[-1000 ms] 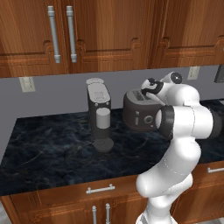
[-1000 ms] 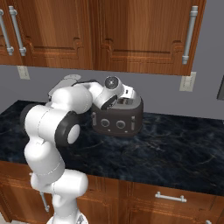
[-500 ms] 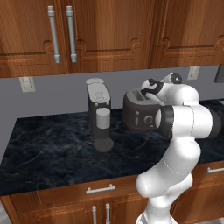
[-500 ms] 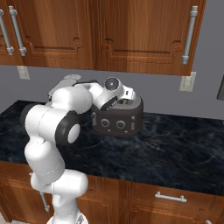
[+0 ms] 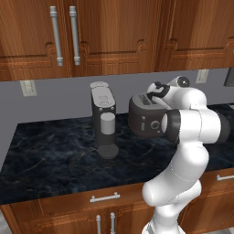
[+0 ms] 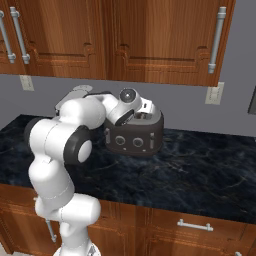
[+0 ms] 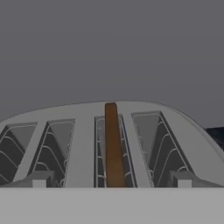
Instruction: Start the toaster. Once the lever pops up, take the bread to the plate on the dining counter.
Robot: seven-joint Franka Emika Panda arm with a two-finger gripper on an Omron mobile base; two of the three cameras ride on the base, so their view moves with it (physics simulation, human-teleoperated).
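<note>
on the black marbled kitchen counter (image 5: 55, 155), below wooden wall cabinets (image 5: 114, 32), sits the dark grey toaster (image 5: 144, 121), just beside a taller grey coffee machine (image 5: 104, 119) on its left. the white robot arm (image 5: 192, 128) bends over the toaster, and its gripper (image 6: 142, 111) hangs close above the toaster's top, near the slots. seen from the hand camera, the bread (image 7: 113, 146), a thin brown slice on edge, stands in one of the middle slots of the toaster, with empty slots on either side of it. the two finger tips (image 7: 37, 181) appear wide apart at either side of the slotted top and hold nothing. whether the lever is down or up cannot be told. judging from this, the bread is not yet lifted out, so carrying it to the plate on the dining counter is all left to do.
</note>
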